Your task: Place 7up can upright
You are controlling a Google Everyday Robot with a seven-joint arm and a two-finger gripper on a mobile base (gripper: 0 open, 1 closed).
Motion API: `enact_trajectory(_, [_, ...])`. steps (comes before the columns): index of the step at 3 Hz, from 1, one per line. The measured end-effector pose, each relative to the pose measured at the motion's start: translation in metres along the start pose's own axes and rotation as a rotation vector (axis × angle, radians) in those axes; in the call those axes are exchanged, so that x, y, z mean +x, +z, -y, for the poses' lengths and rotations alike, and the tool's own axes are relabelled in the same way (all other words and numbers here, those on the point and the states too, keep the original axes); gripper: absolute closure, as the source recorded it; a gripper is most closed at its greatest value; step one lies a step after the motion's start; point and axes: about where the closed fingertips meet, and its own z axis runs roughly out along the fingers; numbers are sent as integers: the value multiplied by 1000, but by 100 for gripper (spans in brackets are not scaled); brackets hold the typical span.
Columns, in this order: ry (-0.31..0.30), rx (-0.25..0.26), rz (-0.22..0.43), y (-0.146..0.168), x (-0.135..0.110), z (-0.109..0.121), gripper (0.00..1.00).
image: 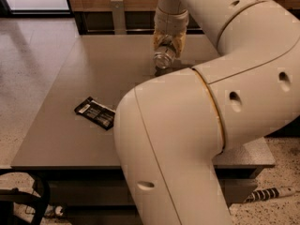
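Observation:
My gripper (167,45) is at the far middle of the grey table (70,78), pointing down from my white arm. It is shut on the 7up can (163,58). The can is held tilted, with a round silver end facing the camera, just above the tabletop. A small shadow lies under it. The can's body is mostly hidden between the tan fingers (178,42).
A flat black packet (95,112) lies on the table's left front part. My bulky white arm (197,125) covers the table's right half and hides the blue packet. A dark wall base and a post (118,14) stand behind the table's far edge.

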Motion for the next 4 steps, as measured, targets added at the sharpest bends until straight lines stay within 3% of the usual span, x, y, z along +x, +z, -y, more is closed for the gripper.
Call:
enact_trajectory(2, [-79,-178,203,-52,-11,52,100])
enact_trajectory(4, [-218,-454,413,-80,-24,61,100])
